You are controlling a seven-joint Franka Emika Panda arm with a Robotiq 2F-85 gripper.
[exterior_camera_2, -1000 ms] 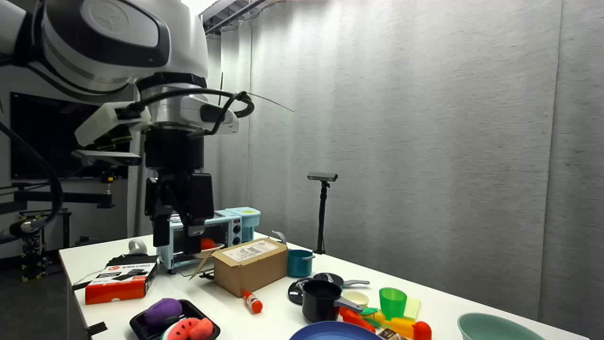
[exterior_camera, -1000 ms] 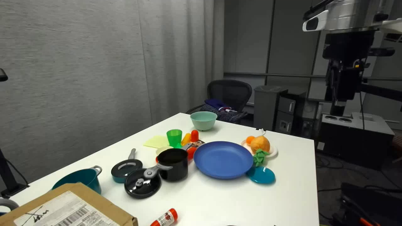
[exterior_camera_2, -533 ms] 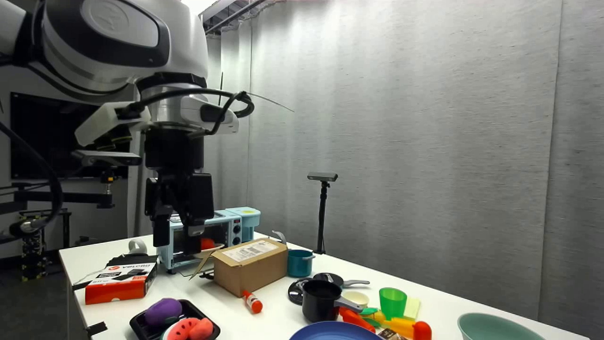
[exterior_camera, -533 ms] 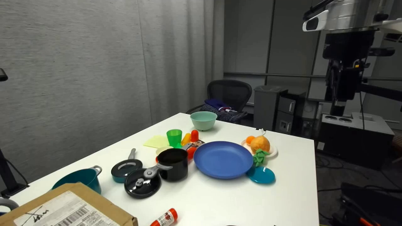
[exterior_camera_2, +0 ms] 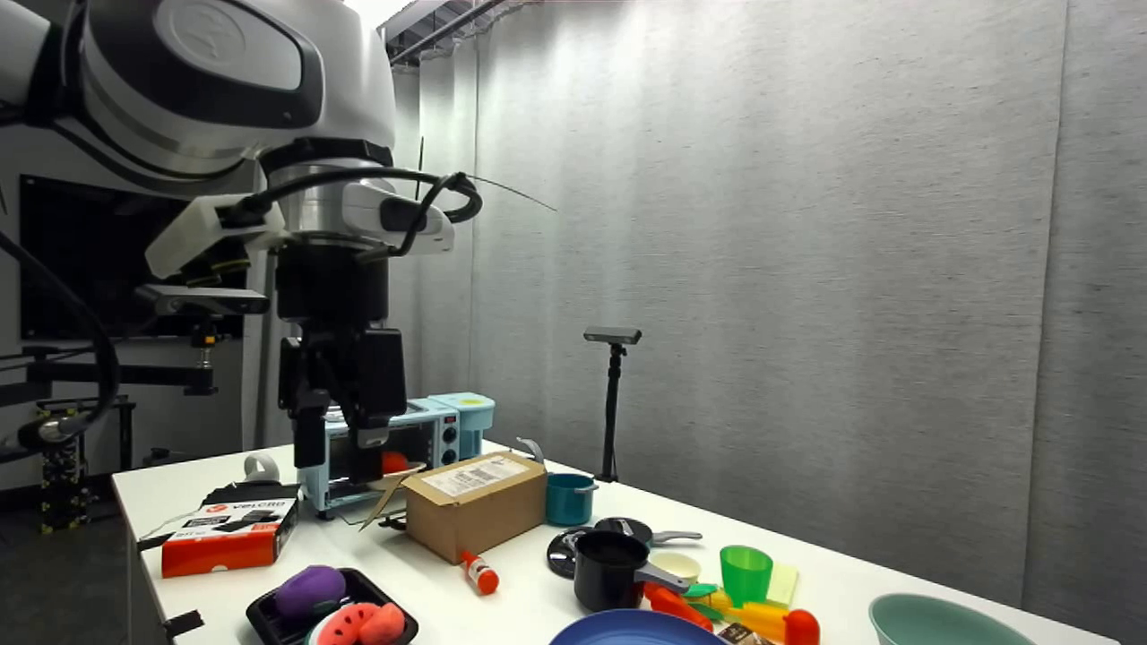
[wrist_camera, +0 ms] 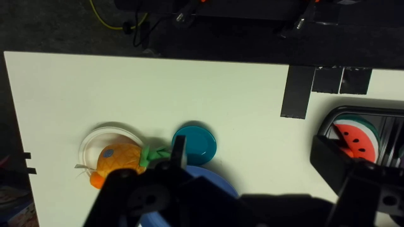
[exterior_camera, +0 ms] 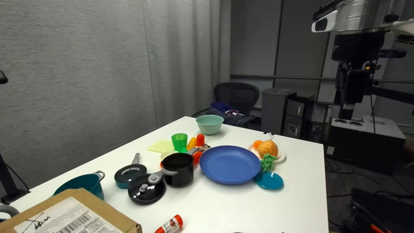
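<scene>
High above the white table [wrist_camera: 240, 104], my gripper [wrist_camera: 249, 148] stands open, its fingers wide apart and nothing between them. It hangs pointing down in both exterior views [exterior_camera_2: 339, 452] and touches nothing. In the wrist view, the left finger overlaps a small teal lid or dish [wrist_camera: 199, 145]; the right one overlaps a black tray [wrist_camera: 344, 109] with a watermelon slice [wrist_camera: 359, 138]. A blue plate [exterior_camera: 230, 165] is partly hidden behind the gripper in the wrist view. Beside it, a plush pineapple [wrist_camera: 121, 157] lies on a pale plate [wrist_camera: 86, 148] with an orange ball [wrist_camera: 97, 180].
A black pot [exterior_camera: 178, 170], a black lid [exterior_camera: 147, 191], a green cup [exterior_camera: 179, 141] and a mint bowl [exterior_camera: 209, 124] stand on the table. A cardboard box [exterior_camera_2: 475, 506], a toy oven [exterior_camera_2: 448, 439], a red-and-white box [exterior_camera_2: 231, 536] and a purple eggplant [exterior_camera_2: 309, 591] are there too.
My gripper has shifted or turned very slightly within the last half second. It remains open, and the objects on the table have not moved.
</scene>
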